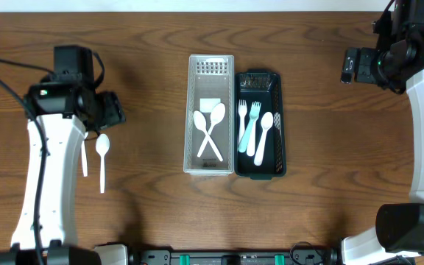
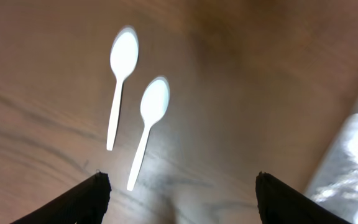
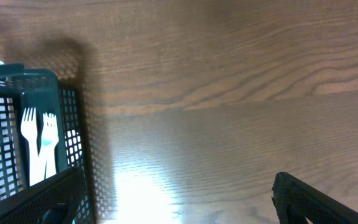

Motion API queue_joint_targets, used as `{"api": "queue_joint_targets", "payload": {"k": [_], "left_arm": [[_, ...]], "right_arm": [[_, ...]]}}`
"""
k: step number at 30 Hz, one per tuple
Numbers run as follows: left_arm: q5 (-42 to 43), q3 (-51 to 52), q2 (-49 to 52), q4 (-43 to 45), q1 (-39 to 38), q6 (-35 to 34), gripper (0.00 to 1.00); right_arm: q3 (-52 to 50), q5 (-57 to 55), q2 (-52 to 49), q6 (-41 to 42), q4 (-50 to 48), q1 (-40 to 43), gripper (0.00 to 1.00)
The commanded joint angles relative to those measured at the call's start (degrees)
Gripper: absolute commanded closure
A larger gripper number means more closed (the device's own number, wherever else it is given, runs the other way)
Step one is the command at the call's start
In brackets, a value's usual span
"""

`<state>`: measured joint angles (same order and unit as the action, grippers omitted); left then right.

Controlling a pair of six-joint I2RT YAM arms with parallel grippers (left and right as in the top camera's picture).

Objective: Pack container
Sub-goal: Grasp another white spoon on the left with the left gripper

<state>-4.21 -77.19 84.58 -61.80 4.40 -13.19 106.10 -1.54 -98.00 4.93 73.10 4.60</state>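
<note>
The left hand point(image 2: 180, 182) is hanging wide open and empty over the left side of the table point(image 1: 153, 44), its dark fingers point(image 2: 79, 199) framing bare wood. Just beyond them a white plastic spoon point(image 2: 155, 101) is lying flat, bowl pointing away from the hand. A second spoon point(image 2: 124, 53) is lying beside it, almost parallel, near but not touching.

That closeness is the main hazard. Fingers coming down around one handle are likely to be nudging the other, sending it skidding or dragging both up together. Both spoons are thin and sitting flush on the wood, so a descent stopping too high is closing on nothing. One going too low is scraping the fingertips on the table and perhaps flipping the spoon away. In the overhead view the left arm point(image 1: 50, 169) is covering part of the second spoon, making its position harder to judge.

Farther right, the clear container point(image 1: 188, 110) is already holding two crossed white spoons point(image 1: 199, 120). The dark green basket point(image 1: 281, 132), pressed against its right side, is holding forks point(image 1: 243, 121) and a lone spoon point(image 1: 265, 124) — so a release drifting right is risking the wrong bin. The right hand point(image 3: 179, 177) is hovering wide open and empty over bare table, right of the basket.
</note>
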Motion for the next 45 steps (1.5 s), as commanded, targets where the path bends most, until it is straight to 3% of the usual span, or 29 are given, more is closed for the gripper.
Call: {"api": "queue_joint_targets", "payload": {"k": [1,4,13,21,38,45], "left_arm": [[0.6,7.1,1.2,2.7,2.6,1.4,0.22],[1.0,13.6,1.2,7.3,5.0,2.1,0.2],[3.3,22.5,1.2,16.3,7.5,13.3,0.13],[3.9,24.4,2.9,22.1,7.5,13.4,0.12],[4.0,24.4,15.4,24.9,7.5,13.4,0.12],[4.0,24.4,15.4,25.5,7.5,13.4,0.35]], "right_arm": [[-0.1,-0.6,0.4,-0.9,0.2,0.4,0.01],[-0.1,-0.6,0.4,-0.9,0.2,0.4,0.01],[-0.1,-0.6,0.4,-0.9,0.2,0.4,0.01],[-0.1,-0.6,0.4,-0.9,0.2,0.4,0.01],[-0.1,-0.6,0.4,-0.9,0.2,0.4,0.01],[-0.1,-0.6,0.4,-0.9,0.7,0.4,0.01]]}}
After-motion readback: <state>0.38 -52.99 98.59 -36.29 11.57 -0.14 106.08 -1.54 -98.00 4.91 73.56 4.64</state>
